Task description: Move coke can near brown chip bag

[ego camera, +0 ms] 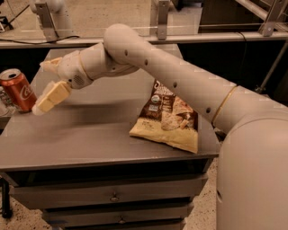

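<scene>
The coke can (pixel 17 90) stands upright at the far left edge of the grey table (pixel 90 139). The brown chip bag (pixel 168 117) lies flat on the right half of the table, partly hidden at its top by my arm. My gripper (pixel 40 86) hangs just right of the can, close to it but not holding it. Its fingers are spread open with nothing between them. One cream finger (pixel 50 96) points down towards the can's base.
The table is a cabinet with drawers (pixel 112 195) below its front edge. My arm (pixel 180 76) spans the table from the right, above the bag. A railing and another robot's base (pixel 51 13) stand behind the table.
</scene>
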Robot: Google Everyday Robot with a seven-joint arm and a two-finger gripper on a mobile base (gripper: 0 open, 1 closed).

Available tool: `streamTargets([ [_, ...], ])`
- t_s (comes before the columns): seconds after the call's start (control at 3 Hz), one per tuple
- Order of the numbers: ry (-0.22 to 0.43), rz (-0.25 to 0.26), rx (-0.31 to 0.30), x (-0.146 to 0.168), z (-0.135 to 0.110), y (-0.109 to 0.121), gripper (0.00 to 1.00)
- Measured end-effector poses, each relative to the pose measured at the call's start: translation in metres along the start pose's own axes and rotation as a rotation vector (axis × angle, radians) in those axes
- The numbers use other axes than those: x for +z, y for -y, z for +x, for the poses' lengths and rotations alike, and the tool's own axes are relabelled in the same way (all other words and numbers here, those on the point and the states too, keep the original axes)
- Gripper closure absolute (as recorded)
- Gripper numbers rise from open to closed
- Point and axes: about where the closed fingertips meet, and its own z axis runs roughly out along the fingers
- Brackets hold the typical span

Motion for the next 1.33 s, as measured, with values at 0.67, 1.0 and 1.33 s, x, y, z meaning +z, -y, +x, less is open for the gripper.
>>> streamTargets([
  [0.67, 0.051, 0.047, -0.008, 0.054, -0.005, 0.029, 0.00],
  [1.0, 0.076, 0.035, 0.003, 0.076, -0.007, 0.040, 0.00],
  [1.33, 0.091, 0.029, 0.029, 0.092, -0.001, 0.049, 0.00],
])
